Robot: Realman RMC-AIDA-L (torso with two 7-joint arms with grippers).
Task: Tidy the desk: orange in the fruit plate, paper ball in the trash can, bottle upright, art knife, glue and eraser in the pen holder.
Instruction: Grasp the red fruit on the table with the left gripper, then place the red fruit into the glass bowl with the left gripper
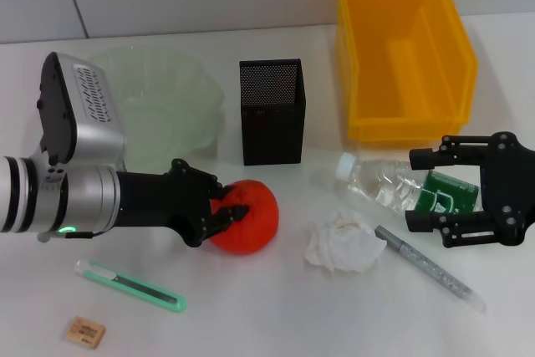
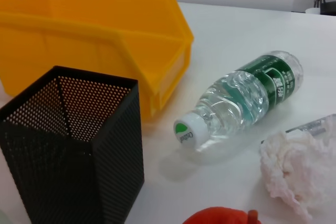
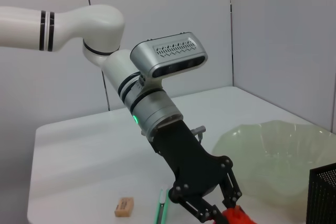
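The orange (image 1: pixel 251 216) rests on the table in front of the black mesh pen holder (image 1: pixel 272 110), and my left gripper (image 1: pixel 230 205) is closing on its left side. The right wrist view shows the same gripper at the orange (image 3: pixel 237 217). A clear bottle (image 1: pixel 372 183) with a green label lies on its side, its labelled end well below my open right gripper (image 1: pixel 415 190). A white paper ball (image 1: pixel 338 242) sits just in front of the bottle. A green art knife (image 1: pixel 129 284) and a tan eraser (image 1: pixel 86 332) lie at the front left. The silver glue stick (image 1: pixel 430 267) lies at the front right.
The pale green fruit plate (image 1: pixel 159 106) stands at the back left, behind my left arm. The yellow bin (image 1: pixel 401 52) used as trash can stands at the back right, next to the pen holder (image 2: pixel 73 145). The bottle's cap (image 2: pixel 188 129) points toward the pen holder.
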